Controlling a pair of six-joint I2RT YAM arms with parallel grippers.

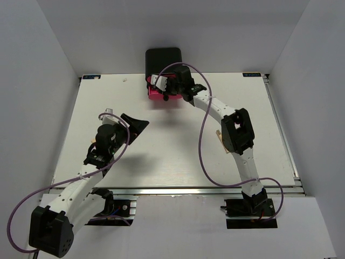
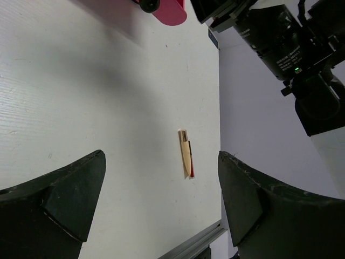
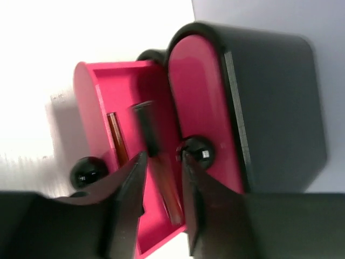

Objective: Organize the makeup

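Note:
A black box (image 1: 163, 58) stands at the table's far edge with one pink drawer (image 1: 157, 96) pulled out. My right gripper (image 1: 167, 89) hovers over that drawer. In the right wrist view its jaws (image 3: 161, 167) stand slightly apart around a blurred black-capped stick (image 3: 156, 156) that reaches down into the drawer (image 3: 102, 91) and touches neither finger clearly. Another brown stick (image 3: 116, 137) lies in the drawer. My left gripper (image 1: 132, 125) is open and empty above the table. A beige-and-red stick (image 2: 186, 154) lies on the table ahead of it, also seen beside the right arm (image 1: 219, 136).
The drawer above is shut, with a black knob (image 3: 197, 151); the open drawer's knob (image 3: 89, 171) is at the left. The right arm's elbow (image 1: 237, 129) stands over the table's right half. A metal rail (image 1: 178, 190) runs along the near edge.

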